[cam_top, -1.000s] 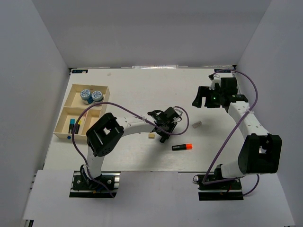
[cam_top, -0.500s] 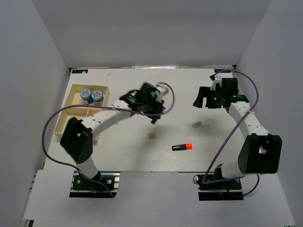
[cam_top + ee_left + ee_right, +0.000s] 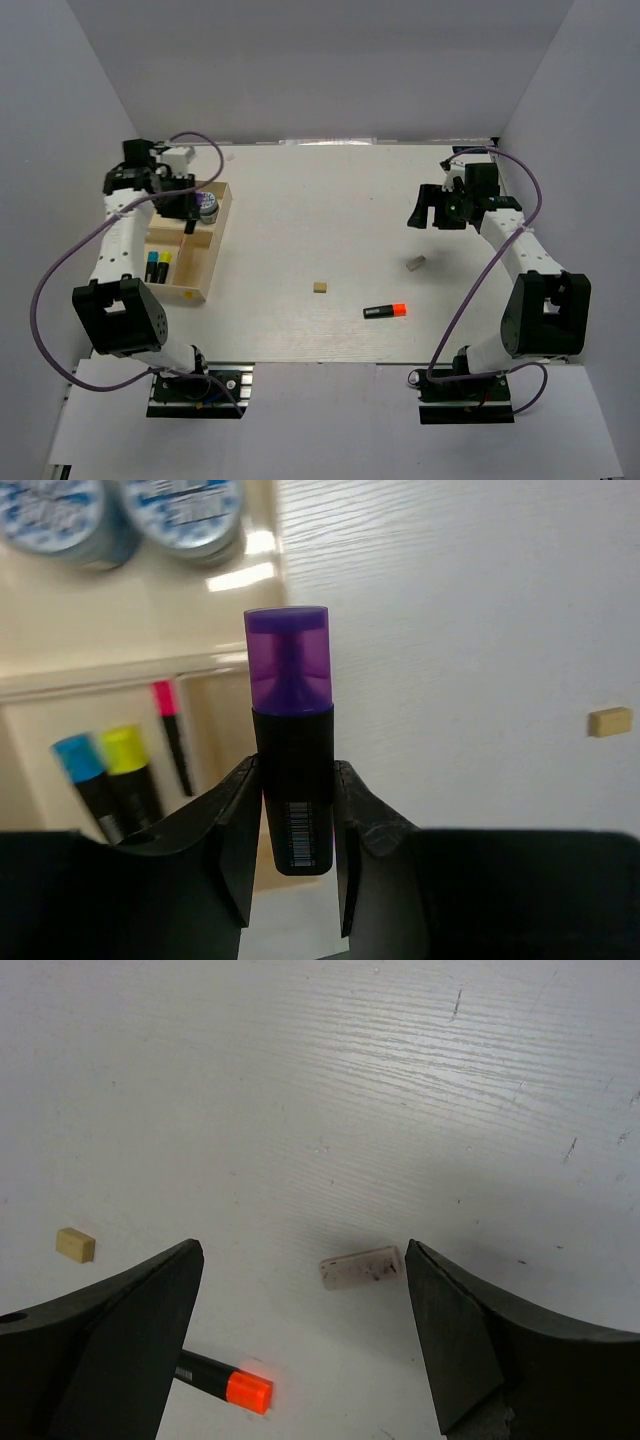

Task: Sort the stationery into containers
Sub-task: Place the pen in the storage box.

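Left wrist view: purple highlighter, clamped between the left gripper's narrowly parted jaws, hangs over the tray, whose compartments hold two rolls, a blue highlighter and a yellow highlighter. Well right of the tray lie tan eraser, orange highlighter, grey eraser; farthest right, the right gripper gapes wide, empty.

I count 4 highlighters total: purple highlighter, blue highlighter, yellow highlighter, orange highlighter. Rolls: 2, both blue-and-white. Erasers: 2, i.e. tan eraser + grey eraser. Thin pink-tipped pen: 1. Wood tray: 1, w/ 3 compartments.
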### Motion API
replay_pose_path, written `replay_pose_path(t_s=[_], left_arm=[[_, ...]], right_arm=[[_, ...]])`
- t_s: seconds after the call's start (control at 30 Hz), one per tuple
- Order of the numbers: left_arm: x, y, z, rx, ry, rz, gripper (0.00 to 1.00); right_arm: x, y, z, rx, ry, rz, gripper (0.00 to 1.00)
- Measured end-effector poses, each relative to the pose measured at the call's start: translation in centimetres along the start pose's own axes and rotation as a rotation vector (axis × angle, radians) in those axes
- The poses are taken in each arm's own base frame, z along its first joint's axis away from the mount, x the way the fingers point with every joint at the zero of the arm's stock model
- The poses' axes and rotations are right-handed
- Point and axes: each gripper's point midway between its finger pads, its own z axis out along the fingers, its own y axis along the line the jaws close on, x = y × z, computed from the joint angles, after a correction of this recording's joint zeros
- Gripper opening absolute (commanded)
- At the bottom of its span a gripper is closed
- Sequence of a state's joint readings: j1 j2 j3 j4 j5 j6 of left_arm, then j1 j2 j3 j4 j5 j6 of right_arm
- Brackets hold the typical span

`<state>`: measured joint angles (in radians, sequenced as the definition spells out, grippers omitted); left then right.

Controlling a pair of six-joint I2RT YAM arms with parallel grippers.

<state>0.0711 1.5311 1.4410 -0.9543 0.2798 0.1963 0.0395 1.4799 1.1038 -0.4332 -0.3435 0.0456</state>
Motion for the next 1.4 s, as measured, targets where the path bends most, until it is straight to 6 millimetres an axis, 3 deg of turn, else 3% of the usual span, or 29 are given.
replay_pose_path(t_s=[0.1, 0.27, 0.63, 0.93, 1.17, 1.4], left_arm=[[1.0, 4.7, -2.6, -0.037, -0.006, -0.033, 0.0], [4.5, 9.8, -4.6, -0.06, 0.039, -0.061, 0.0], [10.3, 17.9, -3.8, -0.09, 0.155, -0.117, 0.0], [11.3, 19.1, -3.0, -0.153, 0.158, -0.076, 0.01], [12.7, 19.3, -1.7, -0.17, 0.183, -0.074, 0.3], [12.1, 19.6, -1.4, -0.188, 0.167, -0.07, 0.64]], right_arm=[[0.2, 0.0, 0.0, 0.001, 0.008, 0.002, 0.87], [0.3, 0.0, 0.0, 0.0, 0.011, 0.0, 0.87], [0.3, 0.1, 0.0, -0.008, 0.014, -0.004, 0.86], [0.2, 0.4, 0.1, -0.026, 0.021, -0.003, 0.86], [0.5, 0.4, 0.1, -0.028, 0.035, 0.003, 0.86], [0.7, 0.3, 0.5, -0.033, 0.047, 0.009, 0.86]])
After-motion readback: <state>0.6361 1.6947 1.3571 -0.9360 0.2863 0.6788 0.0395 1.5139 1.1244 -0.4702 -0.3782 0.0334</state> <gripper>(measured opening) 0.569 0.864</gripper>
